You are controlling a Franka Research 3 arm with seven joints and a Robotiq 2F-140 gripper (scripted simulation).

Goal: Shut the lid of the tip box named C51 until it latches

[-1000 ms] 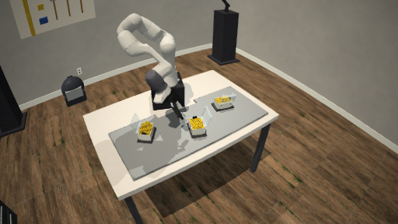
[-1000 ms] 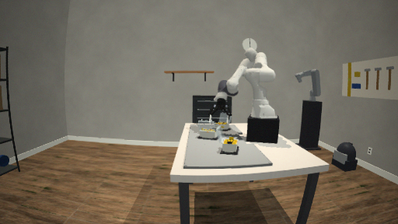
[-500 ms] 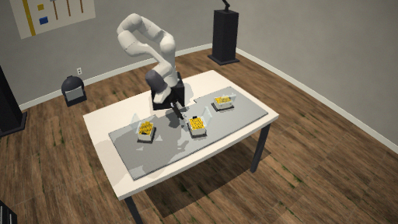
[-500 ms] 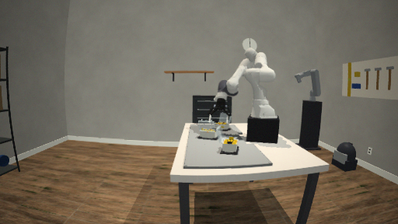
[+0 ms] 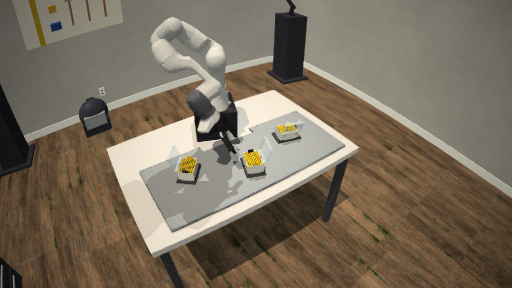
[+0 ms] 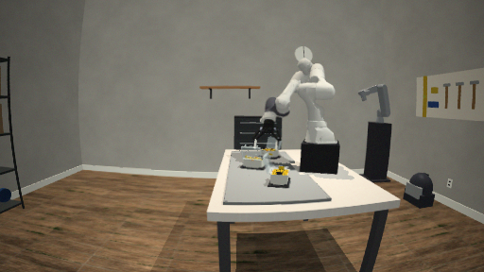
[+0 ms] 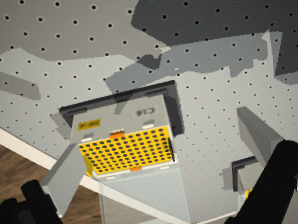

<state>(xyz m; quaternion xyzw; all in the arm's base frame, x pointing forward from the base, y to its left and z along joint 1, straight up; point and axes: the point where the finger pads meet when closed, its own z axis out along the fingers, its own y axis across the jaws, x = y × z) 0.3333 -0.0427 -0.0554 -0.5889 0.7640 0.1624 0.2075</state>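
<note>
Three tip boxes with yellow inserts sit on the grey mat (image 5: 240, 165), all with lids standing open: a left box (image 5: 187, 168), a middle box (image 5: 254, 161) and a far right box (image 5: 288, 130). My gripper (image 5: 229, 141) is open and empty, hovering above the mat between the left and middle boxes. In the wrist view, one box (image 7: 129, 149) lies under the open fingers, with its clear lid (image 7: 143, 199) raised toward the camera. Its front wall carries a yellow sticker (image 7: 88, 123) and a pale sticker (image 7: 143, 112) reading "C16"; the yellow one's text is too small to read. A second box (image 7: 245, 192) peeks in at the right.
The robot base block (image 5: 216, 122) stands on the table behind the mat. The table edge and wooden floor (image 7: 20, 169) show close beside the viewed box. Each box rests on a dark holder plate (image 7: 120, 99).
</note>
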